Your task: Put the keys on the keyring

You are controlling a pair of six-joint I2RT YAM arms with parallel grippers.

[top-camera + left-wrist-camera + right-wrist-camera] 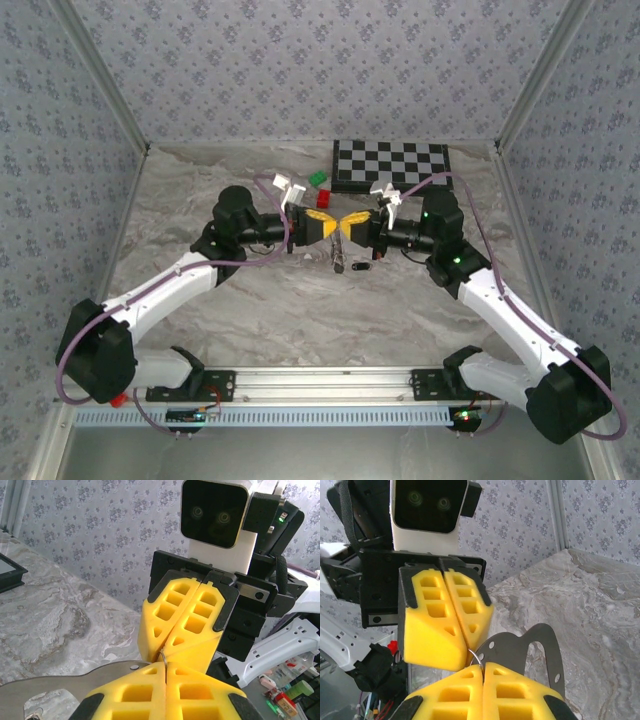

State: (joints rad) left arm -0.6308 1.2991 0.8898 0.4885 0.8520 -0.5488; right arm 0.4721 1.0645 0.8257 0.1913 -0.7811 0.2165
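Observation:
The keyring (164,658) is a thin silvery wire loop pinched between both grippers, which meet tip to tip above the middle of the table. My left gripper (332,226) has its yellow pads (135,692) pressed together on the ring's near side. My right gripper (344,226) is shut on the ring's other side, and the wire (475,656) shows as a short arc between the two pairs of pads. A small black-headed key (361,267) lies on the marble just below and right of the grippers.
A flat grey metal plate with holes (540,650) hangs from the ring under the grippers. A checkerboard (390,165) sits at the back, with a red block (322,197) and a green block (317,178) left of it. Patterned walls close in the sides.

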